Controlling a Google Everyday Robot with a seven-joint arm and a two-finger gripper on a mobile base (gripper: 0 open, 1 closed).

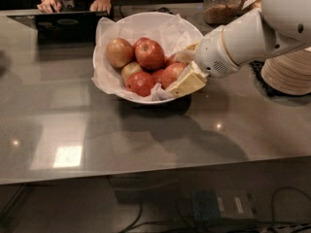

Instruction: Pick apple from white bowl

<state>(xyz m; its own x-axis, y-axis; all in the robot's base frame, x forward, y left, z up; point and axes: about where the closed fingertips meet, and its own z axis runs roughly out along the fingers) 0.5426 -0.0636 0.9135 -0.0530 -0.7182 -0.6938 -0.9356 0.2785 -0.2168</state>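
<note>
One arm (252, 35) slants down, pincer (180, 69) at white bowl (138, 99) rim.

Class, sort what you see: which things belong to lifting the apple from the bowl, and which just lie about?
Job: streaked red apple, white bowl, hand at the bowl's right edge.
Lying about: other apples, stacked plates, glass jar, laptop.

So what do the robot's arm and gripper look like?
The arm is thick, rounded and glossy white, with a thin tan ring and a small dotted grille near the wrist. The gripper, at the right rim of the bowl, is pale yellow and flat-sided.
</note>
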